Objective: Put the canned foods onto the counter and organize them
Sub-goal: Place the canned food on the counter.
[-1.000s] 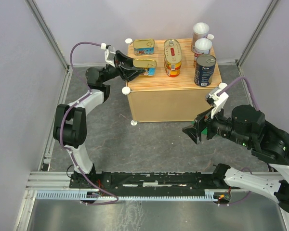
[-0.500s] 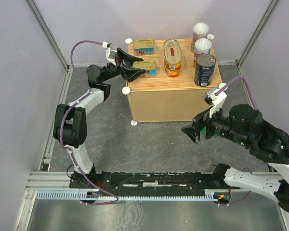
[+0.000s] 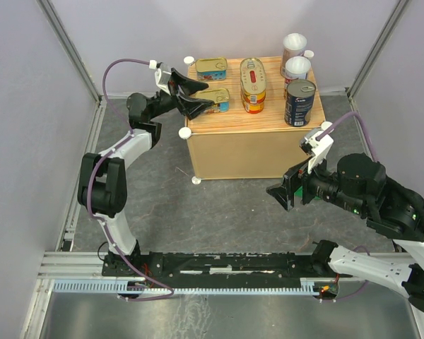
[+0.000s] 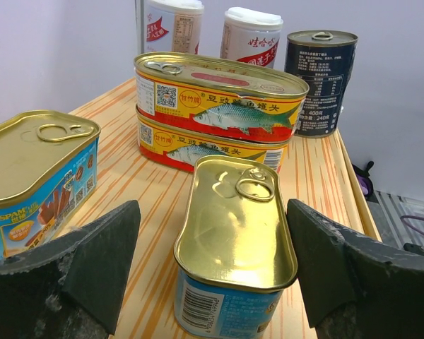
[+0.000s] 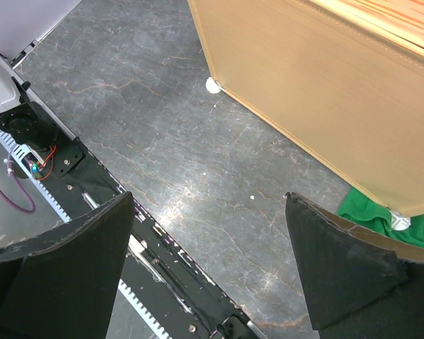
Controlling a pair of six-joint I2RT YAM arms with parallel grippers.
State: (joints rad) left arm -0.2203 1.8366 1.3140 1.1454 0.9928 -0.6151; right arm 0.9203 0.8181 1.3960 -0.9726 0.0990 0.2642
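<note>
The counter (image 3: 254, 121) carries all the canned foods I can see. A gold-lidded rectangular can (image 4: 234, 233) stands on its left front part (image 3: 219, 100), between the fingers of my left gripper (image 4: 212, 212). The jaws are spread, with a clear gap on the left side and the right finger close against the can's edge. Behind it are a second rectangular can (image 4: 35, 162), two stacked oval cans (image 4: 219, 106), two white-lidded cylinders (image 3: 295, 56) and a dark blue cylinder (image 4: 319, 81). My right gripper (image 3: 283, 194) hangs open over the floor, holding nothing.
A green cloth (image 5: 381, 219) lies on the dark floor by the counter's lower corner. White knobs (image 3: 185, 132) stick out at the counter's corners. A black rail (image 3: 219, 265) runs along the near edge, and grey walls close in both sides.
My left gripper's jaws have spread apart off the rectangular can, which stays on the counter. The left wrist has drawn back slightly. The right arm has barely moved.
</note>
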